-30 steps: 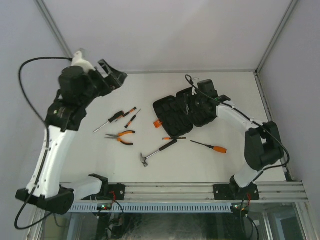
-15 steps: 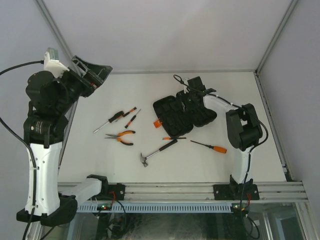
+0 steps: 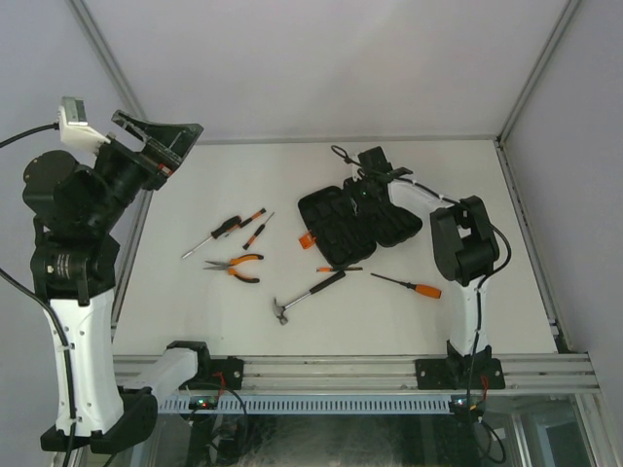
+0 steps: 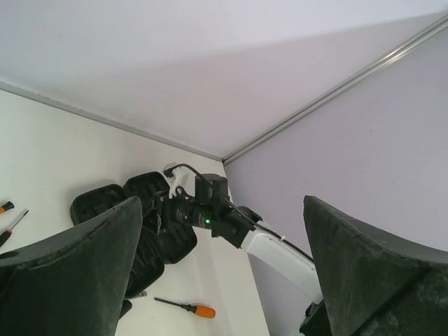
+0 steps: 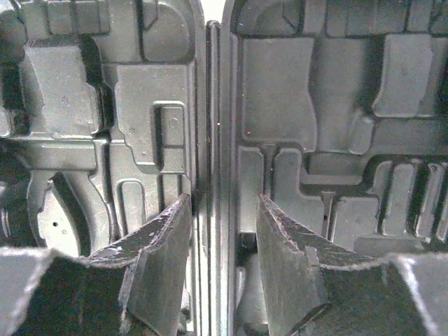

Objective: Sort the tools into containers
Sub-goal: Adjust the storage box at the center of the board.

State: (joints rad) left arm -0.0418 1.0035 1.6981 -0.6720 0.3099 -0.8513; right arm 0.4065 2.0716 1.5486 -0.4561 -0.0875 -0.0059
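The black tool case (image 3: pixel 341 229) lies open on the table with an orange latch (image 3: pixel 306 239) at its near left. My right gripper (image 3: pixel 363 189) hangs low over its far edge. In the right wrist view the gripper (image 5: pixel 224 203) is open, its jaws astride the case's hinge ridge (image 5: pixel 213 105) with gaps on both sides. My left gripper (image 3: pixel 159 126) is raised high at the far left, wide open and empty (image 4: pixel 222 203). On the table lie orange-handled pliers (image 3: pixel 236 265), a hammer (image 3: pixel 307 291) and several screwdrivers (image 3: pixel 226 229), some orange-handled (image 3: pixel 409 285) (image 4: pixel 185 308).
Moulded empty slots (image 5: pixel 287 91) fill both halves of the case. A short screwdriver (image 3: pixel 339 269) lies just at the case's near edge. White walls enclose the table at the back and sides. The rail (image 3: pixel 341 370) with the arm bases runs along the near edge.
My left arm has lifted and swung left, its jaws opening fully. My right gripper has moved up to the case's far hinge end, its jaws narrowing and its elbow folding in.
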